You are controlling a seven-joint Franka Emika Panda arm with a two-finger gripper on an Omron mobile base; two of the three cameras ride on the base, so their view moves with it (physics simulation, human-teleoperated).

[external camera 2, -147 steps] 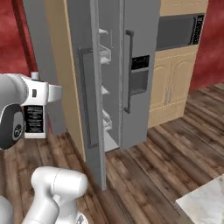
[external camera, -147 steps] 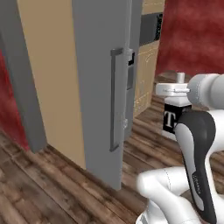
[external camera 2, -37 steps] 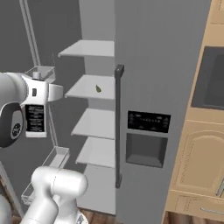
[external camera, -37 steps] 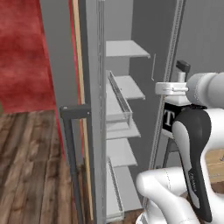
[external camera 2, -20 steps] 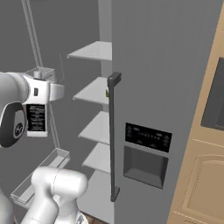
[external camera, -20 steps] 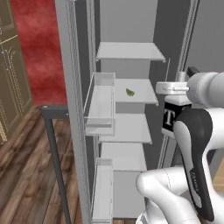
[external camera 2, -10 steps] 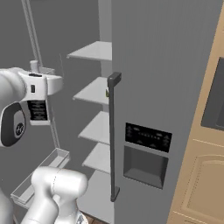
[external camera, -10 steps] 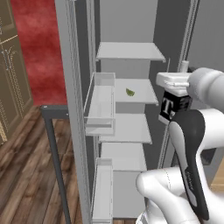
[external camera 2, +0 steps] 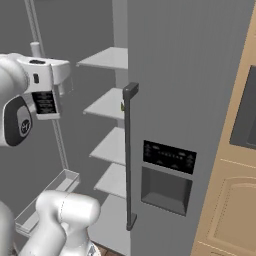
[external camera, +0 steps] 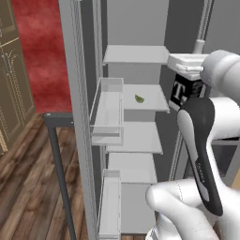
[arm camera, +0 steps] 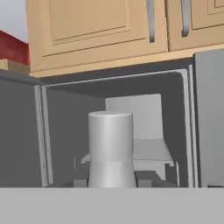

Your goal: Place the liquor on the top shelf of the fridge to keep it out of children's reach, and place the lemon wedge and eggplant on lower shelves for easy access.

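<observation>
Grey and smooth, the tall double-door fridge (external camera: 140, 28) stood with one door swung open, its pale interior lined with thin flat white shelves stacked one above another. Brown wooden floorboards (external camera: 28, 187) ran to a deep red wall (external camera: 42, 47) on the left, and a long dark bar handle (external camera 2: 129, 155) ran down the closed door beside a dark dispenser panel (external camera 2: 169, 157). Tan wooden cabinets (arm camera: 100, 30) with raised panels sat above the fridge and beside it. Clear-walled bins (external camera: 108, 110) hung on the inside of the open door, boxy and glassy.

The uppermost flat shelf panel, the top shelf (external camera: 136, 54), lay bare. On the shelf just below it rested the tiny yellow-green lemon wedge (external camera: 139, 98), a small sliver well apart from the edges.

The white arm's gripper (external camera: 190, 70) was closed on the small square-shouldered liquor bottle (external camera: 183, 93), held upright in the air in front of the open fridge, near the level of the upper shelves and not touching them. Its black label carried a white letter, and its pale cylindrical cap (arm camera: 110, 140) rose smooth and matte between the dark finger tips in the hand view.
</observation>
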